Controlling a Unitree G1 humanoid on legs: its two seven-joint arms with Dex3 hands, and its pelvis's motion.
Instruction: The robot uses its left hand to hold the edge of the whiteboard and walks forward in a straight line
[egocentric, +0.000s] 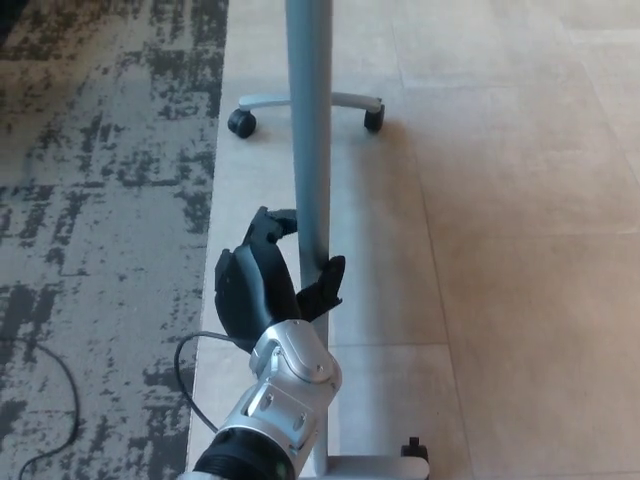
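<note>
The whiteboard shows edge-on as a tall grey strip (309, 130) running from the top of the head view down to its wheeled base. My left hand (265, 285) comes up from the bottom and is wrapped around that edge: its fingers (268, 228) curl in on the left side and the thumb (326, 282) presses on the right. The hand is shut on the whiteboard's edge. My right hand does not show.
The whiteboard's far legs carry two black castors (241, 123) (374, 119); a near castor (415, 450) sits at the bottom. Grey patterned carpet (100, 200) lies left, beige floor tiles (520, 220) right. A black cable (55, 400) trails on the carpet.
</note>
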